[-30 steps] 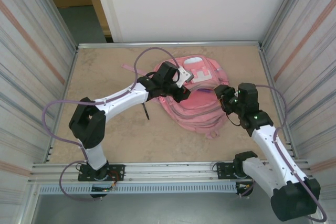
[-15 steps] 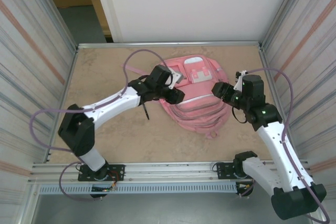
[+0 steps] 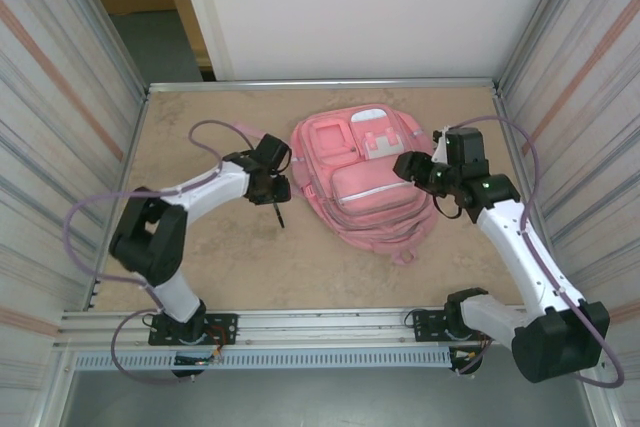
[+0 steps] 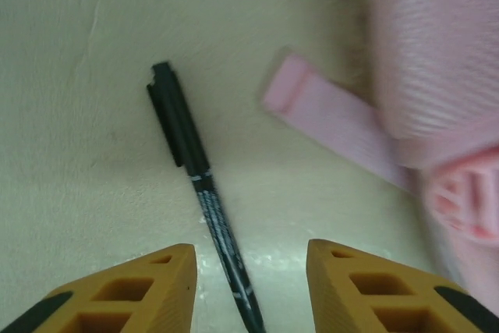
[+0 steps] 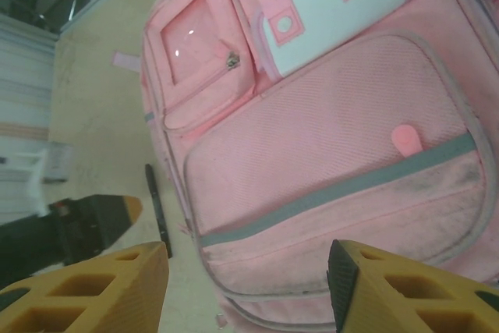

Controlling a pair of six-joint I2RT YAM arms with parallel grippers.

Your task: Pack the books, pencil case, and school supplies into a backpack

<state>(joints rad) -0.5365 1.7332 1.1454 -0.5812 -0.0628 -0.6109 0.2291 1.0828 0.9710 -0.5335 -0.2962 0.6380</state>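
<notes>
At the left, the left gripper (image 3: 273, 189), low over the tan table (image 3: 190, 137). Hangs released, yellow fingers (image 4: 132, 290) spread, clasping nothing. Straddles the near end of the thin black pen (image 4: 187, 138), apparently without touching it, judging by the left wrist view. Lies flat on the table, that pen, cap end away from the fingers, just left of the pink backpack (image 3: 370, 192) and apart from it. Right of the pen, a loose pink strap (image 4: 335, 118) flat on the table, running back to the bag. In the middle, the backpack on its back, front pockets and white patch (image 5: 320, 29) facing up. At the right, the right gripper (image 3: 403, 167), above the backpack's right edge. Stands partly open, empty, aimed across the front pockets toward the pen.
</notes>
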